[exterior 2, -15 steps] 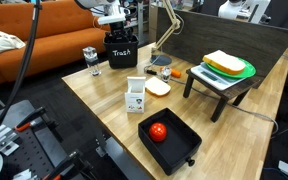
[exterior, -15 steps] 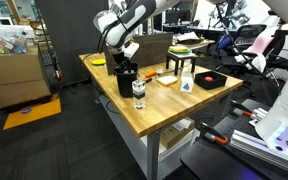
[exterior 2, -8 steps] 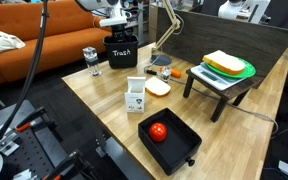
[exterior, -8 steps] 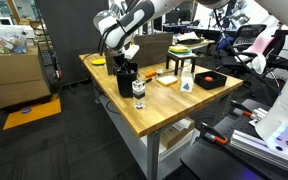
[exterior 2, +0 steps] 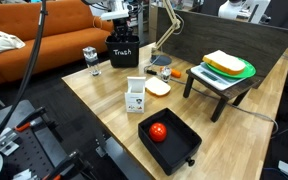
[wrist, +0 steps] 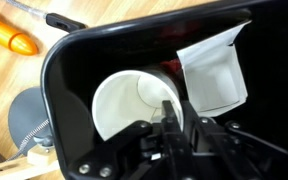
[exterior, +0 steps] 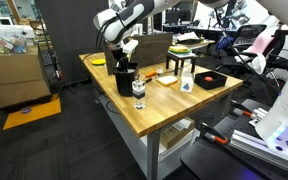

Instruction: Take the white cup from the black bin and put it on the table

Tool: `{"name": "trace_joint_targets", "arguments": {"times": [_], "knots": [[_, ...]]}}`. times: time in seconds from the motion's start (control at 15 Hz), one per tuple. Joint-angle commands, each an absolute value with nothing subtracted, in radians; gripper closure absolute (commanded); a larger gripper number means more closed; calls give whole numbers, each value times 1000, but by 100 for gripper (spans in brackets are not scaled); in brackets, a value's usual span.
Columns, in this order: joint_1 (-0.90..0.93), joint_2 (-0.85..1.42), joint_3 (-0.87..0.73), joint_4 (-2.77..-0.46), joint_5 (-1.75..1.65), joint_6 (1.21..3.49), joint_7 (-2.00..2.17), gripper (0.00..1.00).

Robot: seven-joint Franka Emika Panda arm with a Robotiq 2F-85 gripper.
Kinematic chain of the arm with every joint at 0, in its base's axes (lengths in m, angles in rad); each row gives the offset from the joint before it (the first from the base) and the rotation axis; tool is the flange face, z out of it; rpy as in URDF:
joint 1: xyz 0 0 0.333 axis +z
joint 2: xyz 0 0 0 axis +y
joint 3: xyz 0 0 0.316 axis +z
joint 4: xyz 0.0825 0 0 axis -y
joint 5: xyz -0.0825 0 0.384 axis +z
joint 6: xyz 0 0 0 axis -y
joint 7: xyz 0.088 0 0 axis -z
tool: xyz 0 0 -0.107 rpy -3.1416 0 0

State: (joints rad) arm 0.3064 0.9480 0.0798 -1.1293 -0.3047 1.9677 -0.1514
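The white cup (wrist: 124, 100) lies inside the black bin (wrist: 69, 60), its open mouth facing the wrist camera. My gripper (wrist: 174, 112) reaches down into the bin, and its two fingers are shut on the cup's rim wall at the right side. In both exterior views the arm stands over the black bin (exterior: 125, 78) (exterior 2: 122, 55) at the far end of the wooden table (exterior: 164, 105) (exterior 2: 104, 105); the cup itself is hidden there. A white folded piece (wrist: 212, 70) also lies in the bin beside the cup.
A clear glass jar (exterior: 138, 91) (exterior 2: 90, 60) stands right beside the bin. An orange carrot-like object (wrist: 9, 35) lies on the table behind it. A white carton (exterior 2: 135, 97), a black tray with a red ball (exterior 2: 164, 138) and a small stand holding plates (exterior 2: 227, 66) sit further along.
The jaws have closed from wide open onto the cup's rim inside the bin. The arm has stayed over the bin, rising only slightly if at all.
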Motion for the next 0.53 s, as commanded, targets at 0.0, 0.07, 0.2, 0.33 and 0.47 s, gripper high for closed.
{"name": "trace_joint_targets", "arguments": {"times": [0.0,0.07,0.2,0.33,0.47], "knots": [[299,916,81,-1149,-297,1962,-142,100],[298,910,81,-1153,-298,1964,-140,100],[297,892,82,-1163,-297,1966,-134,99],[297,868,81,-1178,-298,1970,-128,99],[297,839,80,-1199,-298,1970,-117,99]]}}
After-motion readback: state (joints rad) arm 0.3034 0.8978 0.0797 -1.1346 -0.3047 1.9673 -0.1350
